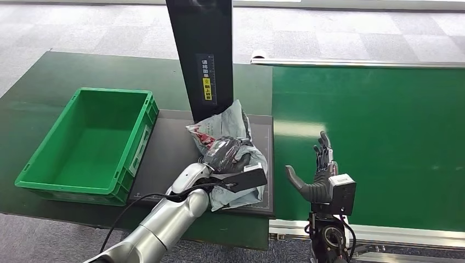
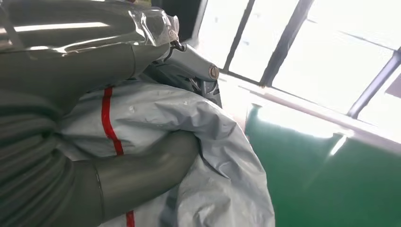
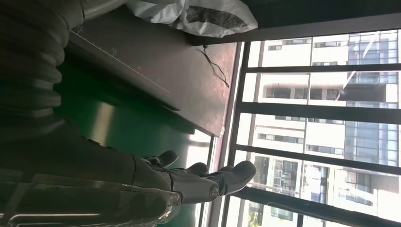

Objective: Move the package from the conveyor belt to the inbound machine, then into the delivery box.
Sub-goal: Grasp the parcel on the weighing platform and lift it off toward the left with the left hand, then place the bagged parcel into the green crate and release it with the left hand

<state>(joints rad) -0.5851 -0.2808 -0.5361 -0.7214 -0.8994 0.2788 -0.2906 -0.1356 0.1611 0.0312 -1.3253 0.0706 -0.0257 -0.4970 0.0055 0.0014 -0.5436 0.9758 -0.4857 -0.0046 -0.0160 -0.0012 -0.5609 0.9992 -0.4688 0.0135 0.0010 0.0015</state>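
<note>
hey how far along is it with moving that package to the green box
Done: the package is off the conveyor belt and is held above the dark inbound machine, under its black post. In hand: the left hand grips the package, as the left wrist view confirms. The right hand hangs open over the belt, holding nothing. Left: lifting the package into the green box, which is empty.
</note>
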